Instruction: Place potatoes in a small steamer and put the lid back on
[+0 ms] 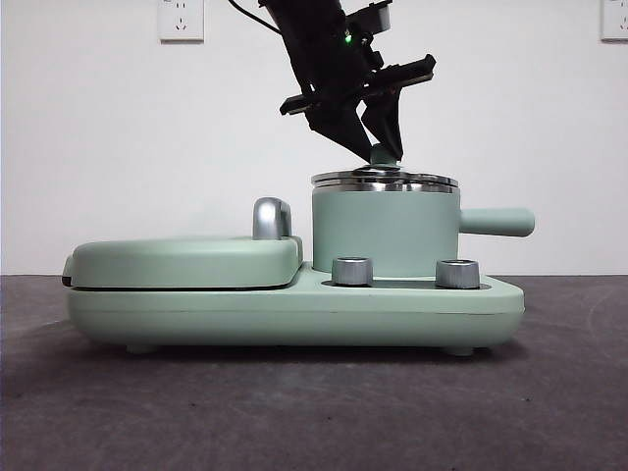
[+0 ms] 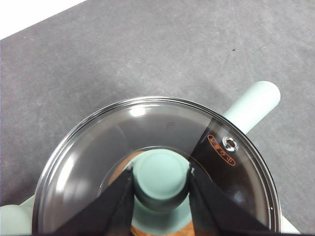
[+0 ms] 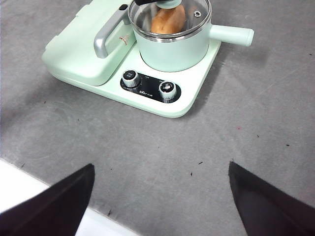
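The mint-green small steamer (image 1: 383,235) stands on its base, side handle (image 1: 496,222) pointing right. The glass lid (image 1: 385,180) rests level on the steel rim. From above, my left gripper (image 1: 378,147) comes down onto the lid's green knob. In the left wrist view both jaws of that gripper (image 2: 160,169) press against the knob's sides on the lid (image 2: 98,147). Through the glass in the right wrist view, the orange-brown potato (image 3: 167,19) lies inside the steamer (image 3: 172,49). My right gripper (image 3: 160,169) hangs open well away from the steamer, holding nothing.
The flat green griddle section (image 1: 186,260) with its chrome handle (image 1: 272,218) sits left of the steamer on the shared base (image 1: 294,314). Two steel dials (image 1: 352,271) (image 1: 457,273) face the front. Grey tabletop surrounds the appliance.
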`<state>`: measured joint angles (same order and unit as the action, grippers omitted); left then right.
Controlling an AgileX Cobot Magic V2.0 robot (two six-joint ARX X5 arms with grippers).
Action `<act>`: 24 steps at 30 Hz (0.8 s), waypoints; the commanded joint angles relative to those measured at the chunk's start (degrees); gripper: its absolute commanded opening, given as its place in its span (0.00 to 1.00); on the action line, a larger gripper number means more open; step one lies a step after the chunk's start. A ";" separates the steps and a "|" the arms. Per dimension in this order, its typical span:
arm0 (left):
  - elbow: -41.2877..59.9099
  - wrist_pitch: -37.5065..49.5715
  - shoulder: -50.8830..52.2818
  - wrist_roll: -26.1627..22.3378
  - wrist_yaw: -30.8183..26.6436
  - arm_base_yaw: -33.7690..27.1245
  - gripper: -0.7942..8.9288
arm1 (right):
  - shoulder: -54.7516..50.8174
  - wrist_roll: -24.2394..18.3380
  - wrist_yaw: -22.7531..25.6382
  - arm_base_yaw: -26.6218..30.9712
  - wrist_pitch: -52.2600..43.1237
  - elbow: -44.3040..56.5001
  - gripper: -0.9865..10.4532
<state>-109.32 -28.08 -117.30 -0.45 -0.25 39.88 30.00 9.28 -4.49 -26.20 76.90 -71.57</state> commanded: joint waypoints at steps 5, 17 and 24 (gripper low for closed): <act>-1.51 1.14 -2.01 -4.22 0.22 0.22 0.10 | 0.13 0.57 0.00 -0.24 4.55 -0.61 0.46; -1.51 0.57 -3.13 -5.35 6.51 0.22 0.10 | 0.13 0.57 0.02 -0.24 4.55 -0.61 0.46; -1.53 0.61 -3.08 -7.45 7.78 0.24 0.10 | 0.13 0.57 0.26 -0.24 4.55 -0.61 0.46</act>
<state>-109.58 -27.38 -117.71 -6.70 5.56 39.07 30.00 9.28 -4.36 -26.20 76.93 -71.57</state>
